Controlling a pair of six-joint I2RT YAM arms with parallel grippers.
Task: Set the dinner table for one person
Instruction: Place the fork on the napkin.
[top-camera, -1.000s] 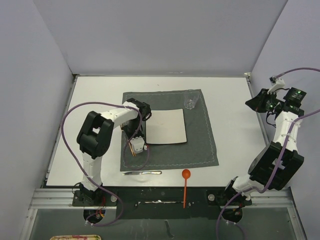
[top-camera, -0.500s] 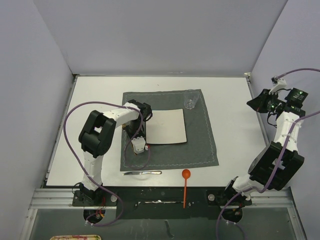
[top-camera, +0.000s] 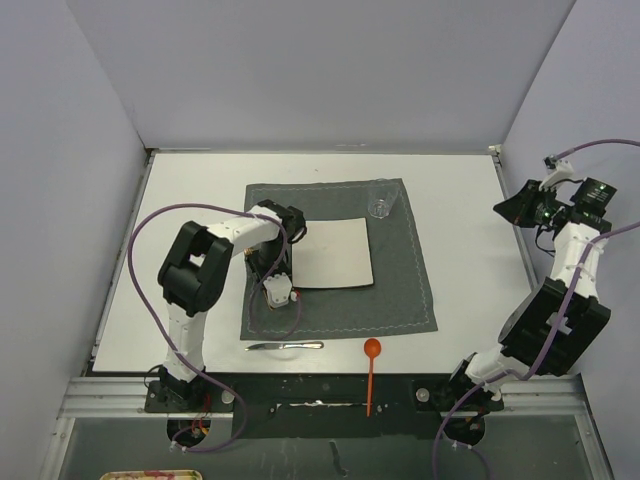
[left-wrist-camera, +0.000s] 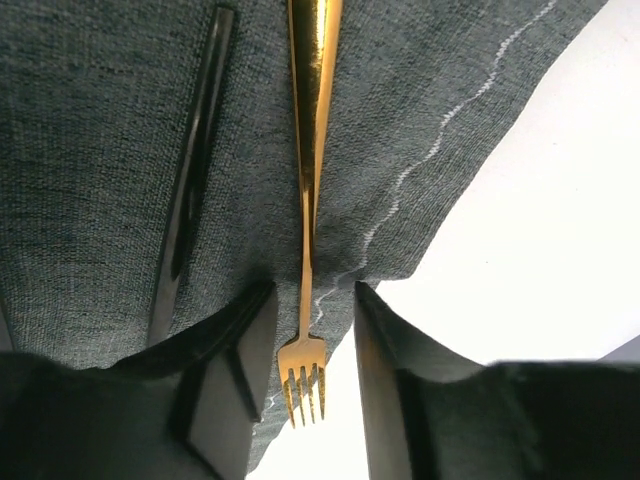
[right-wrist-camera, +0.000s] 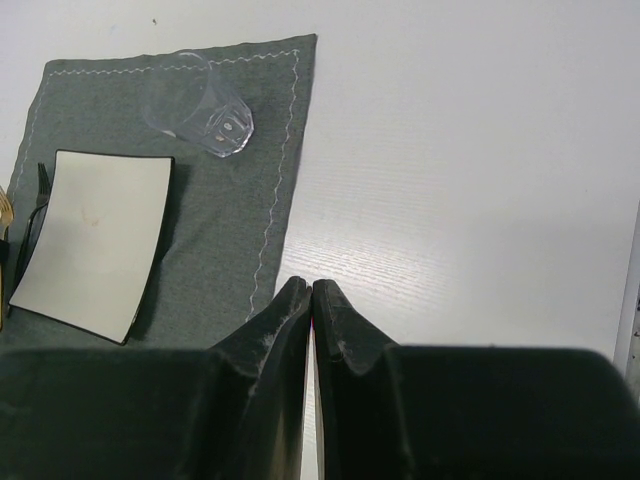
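Counter (top-camera: 470, 230) filled the view, partly set. Knife (top-camera: 285, 345) and spoon (top-camera: 371, 349) lay at its near edge, off the mat (top-camera: 400, 290). Left hand (left-wrist-camera: 312, 298), spread, straddled the fork (left-wrist-camera: 311, 100) on the mat. Judged: fork placed, knife next, needing a flat pinch. Right hand (right-wrist-camera: 311, 300), pressed together, held nothing. Plate (top-camera: 333, 253) was bare, glass (top-camera: 381, 198) empty.

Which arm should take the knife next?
Left. The left gripper is open over the fork on the placemat, close to the knife at the near edge of the dinner table. The right gripper is shut, by the right edge, far from it.
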